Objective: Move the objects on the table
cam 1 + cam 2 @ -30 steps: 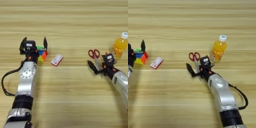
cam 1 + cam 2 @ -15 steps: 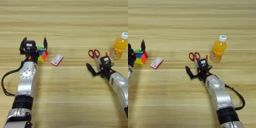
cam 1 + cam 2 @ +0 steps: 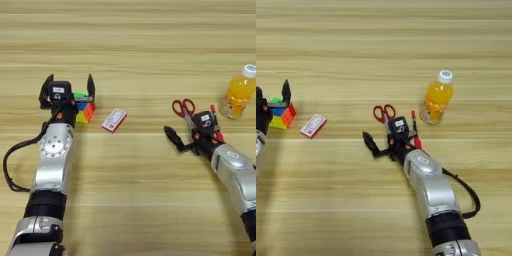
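Scissors (image 3: 384,114), stiff and flat, lie beside my right gripper (image 3: 390,139), whose fingers are spread; I would pinch the blades. My left gripper (image 3: 68,90), fingers apart, hovers near the light, rigid puzzle cube (image 3: 83,106).

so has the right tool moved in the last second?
Yes. The right tool has slid toward the robot's left, beside the red-handled scissors and further from the bottle. The bottle stayed put.
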